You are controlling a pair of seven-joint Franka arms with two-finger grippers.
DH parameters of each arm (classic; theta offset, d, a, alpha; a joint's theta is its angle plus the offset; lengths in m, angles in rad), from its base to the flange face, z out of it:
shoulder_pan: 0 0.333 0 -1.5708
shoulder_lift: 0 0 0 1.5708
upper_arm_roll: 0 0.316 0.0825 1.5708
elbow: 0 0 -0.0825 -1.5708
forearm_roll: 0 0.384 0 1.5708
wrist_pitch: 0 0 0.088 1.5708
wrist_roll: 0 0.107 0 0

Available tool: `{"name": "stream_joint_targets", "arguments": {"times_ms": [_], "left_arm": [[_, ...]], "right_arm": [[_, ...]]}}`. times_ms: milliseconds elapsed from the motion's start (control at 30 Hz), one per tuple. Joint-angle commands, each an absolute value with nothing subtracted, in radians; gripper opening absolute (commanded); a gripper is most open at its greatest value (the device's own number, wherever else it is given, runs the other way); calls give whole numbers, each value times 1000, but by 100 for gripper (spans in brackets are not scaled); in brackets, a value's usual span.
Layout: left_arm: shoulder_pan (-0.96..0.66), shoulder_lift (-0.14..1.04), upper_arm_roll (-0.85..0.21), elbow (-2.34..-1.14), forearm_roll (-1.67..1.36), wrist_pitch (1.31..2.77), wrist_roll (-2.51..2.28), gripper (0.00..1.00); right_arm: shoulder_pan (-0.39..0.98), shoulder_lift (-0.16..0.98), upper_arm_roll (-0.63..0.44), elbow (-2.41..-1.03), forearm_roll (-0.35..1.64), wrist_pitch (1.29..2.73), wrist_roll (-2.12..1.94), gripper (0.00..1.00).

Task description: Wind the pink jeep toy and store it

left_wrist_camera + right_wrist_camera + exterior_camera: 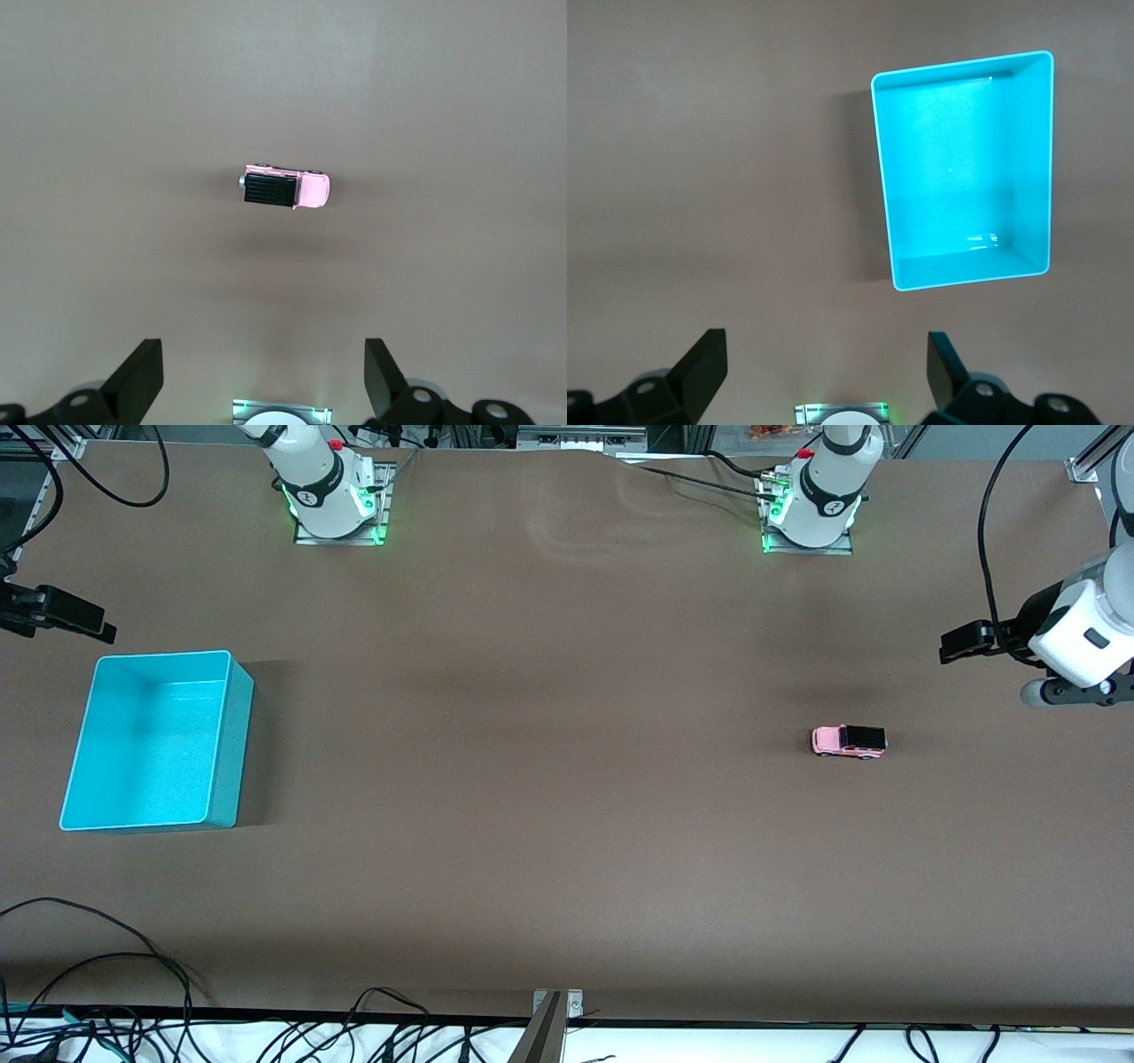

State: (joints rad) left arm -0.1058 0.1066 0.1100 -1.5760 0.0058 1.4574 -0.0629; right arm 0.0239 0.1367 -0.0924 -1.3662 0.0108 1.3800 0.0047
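The pink jeep toy sits alone on the brown tabletop toward the left arm's end, well apart from the turquoise bin. The left end effector hangs over the tabletop near it, the right end effector near the bin; both spread apart, empty, likely poised to begin.

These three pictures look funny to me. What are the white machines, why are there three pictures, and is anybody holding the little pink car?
The white machines are two robot arms bolted along one edge of a brown table. The big picture comes from a high camera facing them. The other two come from small cameras on the arms' wrists, looking down past their fingers.

The left gripper hangs in the air, open, above the pink jeep toy. The right gripper hangs open above the turquoise bin, which has nothing in it.

Nobody holds the car. It sits on its wheels toward the left arm's end of the table, while the bin sits toward the right arm's end.
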Motion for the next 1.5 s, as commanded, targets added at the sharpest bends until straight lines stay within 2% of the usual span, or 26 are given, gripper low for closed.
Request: {"name": "stream_joint_targets", "arguments": {"times_ms": [0, 500, 967, 1467], "left_arm": [[-104, 107, 112, -1630, -17, 1517, -46, 100], [-136, 89, 114, -1956, -8, 1916, -34, 100], [-135, 135, 124, -2138, 0, 2223, 101, 100], [-112, 212, 135, -2164, 0, 2302, 471, 100]], "right_arm": [[25, 121, -87, -1376, 28, 1371, 18, 100], [31, 127, -84, -1368, 28, 1381, 11, 100], [38, 129, -86, -1368, 28, 1381, 11, 100], [48, 129, -86, -1368, 21, 1384, 5, 100]]}}
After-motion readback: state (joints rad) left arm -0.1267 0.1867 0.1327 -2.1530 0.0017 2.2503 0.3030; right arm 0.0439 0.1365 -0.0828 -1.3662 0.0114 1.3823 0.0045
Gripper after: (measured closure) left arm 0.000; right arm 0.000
